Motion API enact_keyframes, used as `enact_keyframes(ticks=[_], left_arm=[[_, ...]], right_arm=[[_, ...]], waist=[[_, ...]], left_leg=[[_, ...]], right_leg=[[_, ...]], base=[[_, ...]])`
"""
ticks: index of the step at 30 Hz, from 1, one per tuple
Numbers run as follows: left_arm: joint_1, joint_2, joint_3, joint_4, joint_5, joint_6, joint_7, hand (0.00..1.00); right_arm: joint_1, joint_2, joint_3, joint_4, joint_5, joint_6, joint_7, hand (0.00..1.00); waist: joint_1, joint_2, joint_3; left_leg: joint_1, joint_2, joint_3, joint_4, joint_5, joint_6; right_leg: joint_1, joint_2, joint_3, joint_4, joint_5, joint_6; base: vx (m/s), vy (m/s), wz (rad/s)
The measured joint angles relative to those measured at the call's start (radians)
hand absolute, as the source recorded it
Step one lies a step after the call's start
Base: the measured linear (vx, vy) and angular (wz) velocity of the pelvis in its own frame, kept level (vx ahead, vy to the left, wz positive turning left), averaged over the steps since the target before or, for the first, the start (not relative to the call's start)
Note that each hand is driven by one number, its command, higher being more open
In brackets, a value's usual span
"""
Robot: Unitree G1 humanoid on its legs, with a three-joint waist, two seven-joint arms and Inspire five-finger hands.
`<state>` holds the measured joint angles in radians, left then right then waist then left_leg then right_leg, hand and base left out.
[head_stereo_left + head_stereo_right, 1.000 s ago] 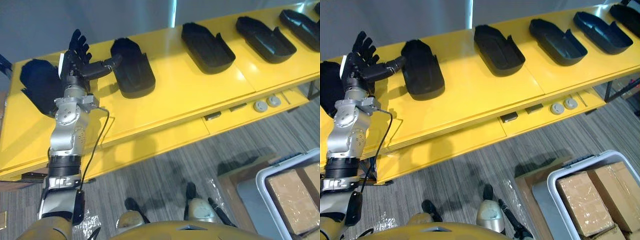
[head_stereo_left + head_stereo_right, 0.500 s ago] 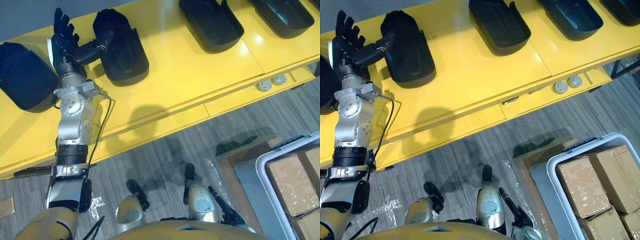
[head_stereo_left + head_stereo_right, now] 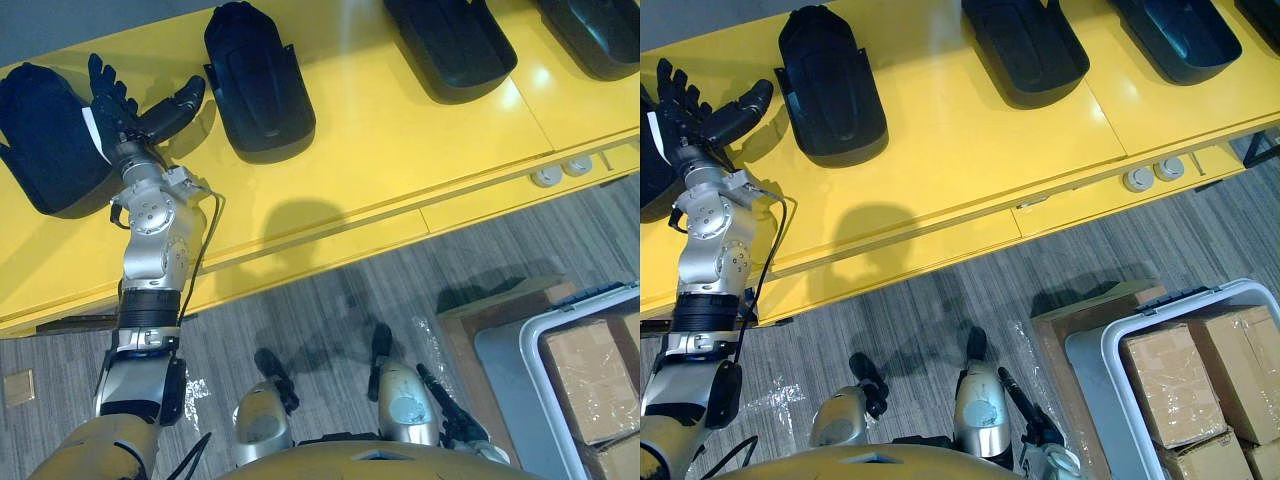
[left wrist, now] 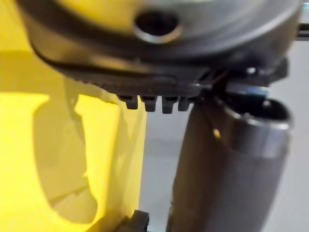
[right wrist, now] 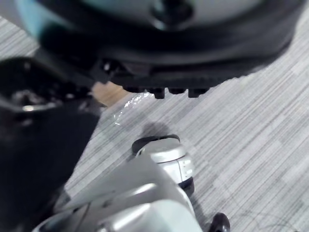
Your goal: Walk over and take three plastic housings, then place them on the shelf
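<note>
Left eye view: left hand (image 3: 118, 118) noted with fingers splayed, empty. Housing (image 3: 257, 82) lies just right of it, thumb side, long axis set across the desk (image 3: 380, 140).

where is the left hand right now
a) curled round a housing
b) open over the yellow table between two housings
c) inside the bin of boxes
b: the left hand is spread open over the yellow table, with the far-left housing on one side and the next housing on the other.

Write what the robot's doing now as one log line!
left hand: open, between leftmost housing and next housing | both: on yellow table | right hand: over floor
</note>
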<state>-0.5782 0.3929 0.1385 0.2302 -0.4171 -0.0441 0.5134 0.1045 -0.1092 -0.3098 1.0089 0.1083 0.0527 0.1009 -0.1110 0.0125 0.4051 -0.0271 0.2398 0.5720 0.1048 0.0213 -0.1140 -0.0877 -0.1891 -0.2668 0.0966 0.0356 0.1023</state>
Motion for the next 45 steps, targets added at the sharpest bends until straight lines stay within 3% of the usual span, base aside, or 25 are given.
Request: enact_keyframes(ticks=[16, 31, 45], left_arm=[[0.037, -0.033, 0.068, -0.001, 0.001, -0.003, 0.138, 1.0], [0.073, -0.034, 0.095, -0.001, -0.004, 0.0, 0.151, 1.0], [0.117, -0.035, 0.095, -0.001, -0.006, 0.005, 0.139, 1.0]], right_arm=[[-0.012, 0.0, 0.008, -0.001, 0.018, 0.006, -0.001, 1.0], [-0.013, -0.003, 0.006, -0.001, 0.017, 0.023, -0.001, 1.0], [-0.012, -0.013, 0.003, 0.002, 0.017, 0.029, -0.003, 1.0]], waist=[[-0.001, 0.008, 0.012], [0.002, 0.014, 0.011], [0.01, 0.038, 0.001]], left_leg=[[0.009, 0.0, -0.003, 0.001, 0.0, 0.0], [0.021, 0.0, -0.01, 0.001, 0.001, 0.001], [0.024, -0.002, -0.03, -0.008, 0.016, 0.009]], right_leg=[[0.007, -0.001, -0.001, 0.009, -0.006, -0.002], [0.024, -0.002, -0.006, 0.009, -0.007, -0.001], [0.039, -0.002, -0.028, 0.007, -0.007, -0.001]], base=[[0.0, 0.0, 0.0], [0.0, 0.001, 0.0], [-0.02, 0.007, 0.04]])
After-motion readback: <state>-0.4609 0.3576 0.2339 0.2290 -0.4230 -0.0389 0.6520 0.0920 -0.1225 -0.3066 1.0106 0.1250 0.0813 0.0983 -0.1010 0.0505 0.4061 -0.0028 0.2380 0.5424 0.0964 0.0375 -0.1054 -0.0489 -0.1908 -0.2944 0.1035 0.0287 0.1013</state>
